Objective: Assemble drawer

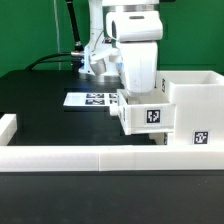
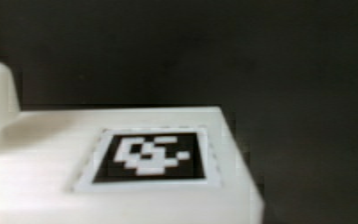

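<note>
Jaws: hidden behind the tray and the arm's own body in the exterior view, and out of the wrist view, so I cannot tell whether they stand apart or are clamped on anything.
Gripper: the gripper hangs right over the back wall of the small tray; it looks as if it holds that wall, but the contact itself is not visible.
Tray: white, open at the top, one tag facing the camera; it sits near the front edge of the counter, partly inside the open side of the box.
Wrist view: a white surface with a tag fills the lower part, blurred; most likely a wall of the tray, seen very close.
Box: the big white shell stands at the front corner of the counter on the exterior view's right, a tag low on its front.
Step in hand: by my judgement, sliding the tray into the box.
How to do it well: keep the tray level and square to the opening, push slowly into the box, and stop if the box begins to shift.
Risk: a tilted tray may jam on the box's edge or push it against the border blocks at the front edge.
Marker board: the marker board lies flat toward the back edge, well apart from the push.
</note>
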You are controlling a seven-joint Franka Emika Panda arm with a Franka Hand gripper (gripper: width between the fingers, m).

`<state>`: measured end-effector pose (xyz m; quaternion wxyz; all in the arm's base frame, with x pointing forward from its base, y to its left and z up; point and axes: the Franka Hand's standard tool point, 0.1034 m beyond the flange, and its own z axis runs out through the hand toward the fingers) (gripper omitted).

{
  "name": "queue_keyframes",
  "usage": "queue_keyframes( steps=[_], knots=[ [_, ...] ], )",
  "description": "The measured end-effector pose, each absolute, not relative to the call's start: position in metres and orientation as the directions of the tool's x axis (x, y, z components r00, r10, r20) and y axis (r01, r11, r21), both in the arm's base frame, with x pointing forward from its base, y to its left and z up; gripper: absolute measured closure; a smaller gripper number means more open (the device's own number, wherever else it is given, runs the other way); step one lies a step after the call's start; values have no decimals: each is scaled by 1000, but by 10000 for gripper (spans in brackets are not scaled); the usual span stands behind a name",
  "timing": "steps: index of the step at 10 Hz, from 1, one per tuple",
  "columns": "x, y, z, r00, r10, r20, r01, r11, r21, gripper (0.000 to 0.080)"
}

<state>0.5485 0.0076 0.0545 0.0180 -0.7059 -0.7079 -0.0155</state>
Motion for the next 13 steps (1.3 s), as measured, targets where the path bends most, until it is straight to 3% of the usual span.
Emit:
queue_keyframes(
  steps=[5,6,8,9,10,11,13],
  knots=[
    [549,11,55,-14,999,46,1000,15,-17,758],
    [549,11,56,-13,999,45,1000,14,-16,670],
    [552,7,65,-11,999,39,1000,11,-12,393],
    [553,7,74,-11,999,32,1000,11,-17,393],
    [555,6,82,-10,1000,26,1000,10,-26,213],
    [557,4,90,-8,1000,20,1000,9,-30,165],
    [561,-7,106,2,1000,6,999,-1,-37,153]
  ],
)
